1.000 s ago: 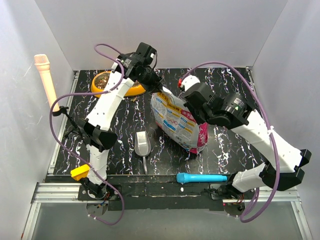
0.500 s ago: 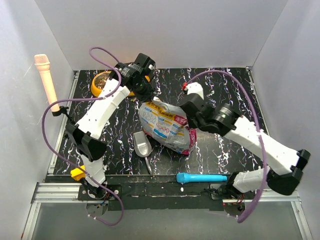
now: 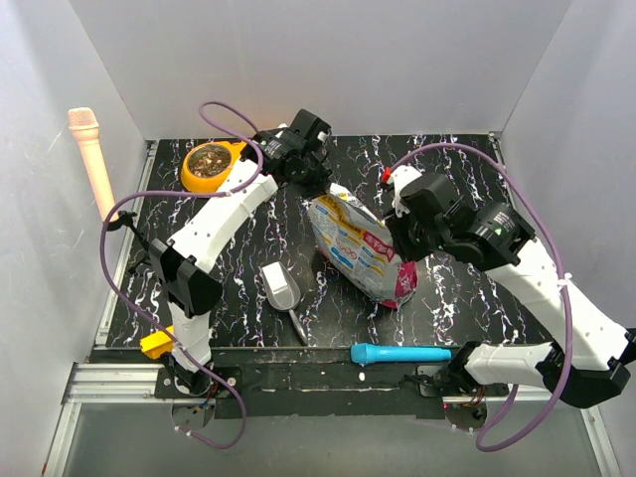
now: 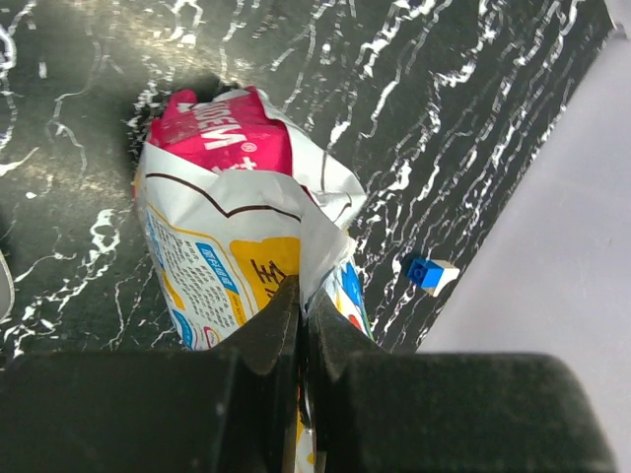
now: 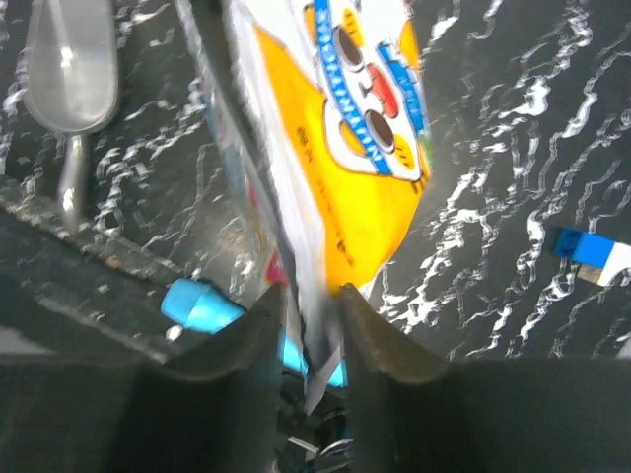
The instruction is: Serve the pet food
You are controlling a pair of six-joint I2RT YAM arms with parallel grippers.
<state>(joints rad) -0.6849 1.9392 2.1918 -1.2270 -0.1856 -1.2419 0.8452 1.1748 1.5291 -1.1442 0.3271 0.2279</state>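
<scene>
The printed pouch (image 3: 360,248) is held tilted over the black marbled table, magenta bottom toward the near edge. My left gripper (image 3: 316,184) is at its far top corner, and in the left wrist view that gripper (image 4: 301,296) is shut on the pouch's (image 4: 227,227) white top edge. My right gripper (image 3: 402,234) sits at the pouch's right side. In the right wrist view its jaws (image 5: 311,296) stand slightly apart, with the pouch's (image 5: 355,148) thin edge loose between them. Brown pet food (image 3: 209,157) fills a cup of the orange bowl (image 3: 191,177) at the far left.
A grey metal scoop (image 3: 280,288) lies left of the pouch, also in the right wrist view (image 5: 71,69). A blue cylinder (image 3: 402,353) rests along the near edge. A small blue-white brick (image 4: 430,273) lies by the wall. A pink handle (image 3: 91,159) stands at the left wall.
The pouch swung right, away from the scoop. The left arm moved right with it, uncovering the bowl. The right gripper's jaws parted from their grip on the pouch edge.
</scene>
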